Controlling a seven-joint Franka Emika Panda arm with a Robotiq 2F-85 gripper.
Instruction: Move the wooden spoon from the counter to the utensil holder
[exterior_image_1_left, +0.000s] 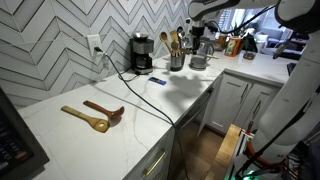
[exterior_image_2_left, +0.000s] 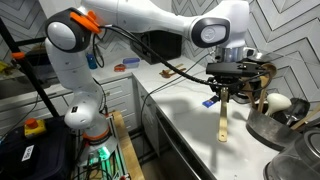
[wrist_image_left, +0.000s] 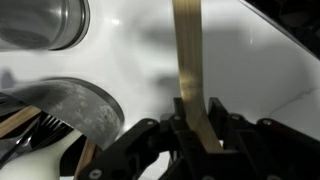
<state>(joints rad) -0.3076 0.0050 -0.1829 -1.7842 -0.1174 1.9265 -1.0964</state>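
Gripper (wrist_image_left: 199, 122) fingers (wrist_image_left: 213, 112) fill the bottom edge of the wrist view, closed tight on the flat handle of the wooden spoon (wrist_image_left: 188, 50), which runs straight away from them over the white worktop (wrist_image_left: 255, 70). In an exterior view the wooden spoon (exterior_image_2_left: 224, 118) sticks out nearly level from the gripper, its far end in the air above the worktop and touching nothing else.

Beside the gripper in the wrist view sits the utensil holder (wrist_image_left: 88, 100), a dark grey round rim with pale wooden utensils (wrist_image_left: 20, 118) leaning out of it. How many there are cannot be told there. The shiny steel kettle (wrist_image_left: 40, 25) stands just beyond it. The held spoon is beside the holder's opening, not inside it.

Only an exterior view shows the whole row against the herringbone wall: the black coffee maker (exterior_image_1_left: 142, 52), then the utensil holder (exterior_image_1_left: 177, 62) with several wooden handles rising from its top, then the kettle (exterior_image_1_left: 199, 58). The same view shows 2 more utensils lying close together at the near end of the worktop, a golden-orange wooden spoon (exterior_image_1_left: 85, 118) and a dark reddish-brown utensil (exterior_image_1_left: 105, 110), well apart from the holder. There the held spoon is too small to make out.
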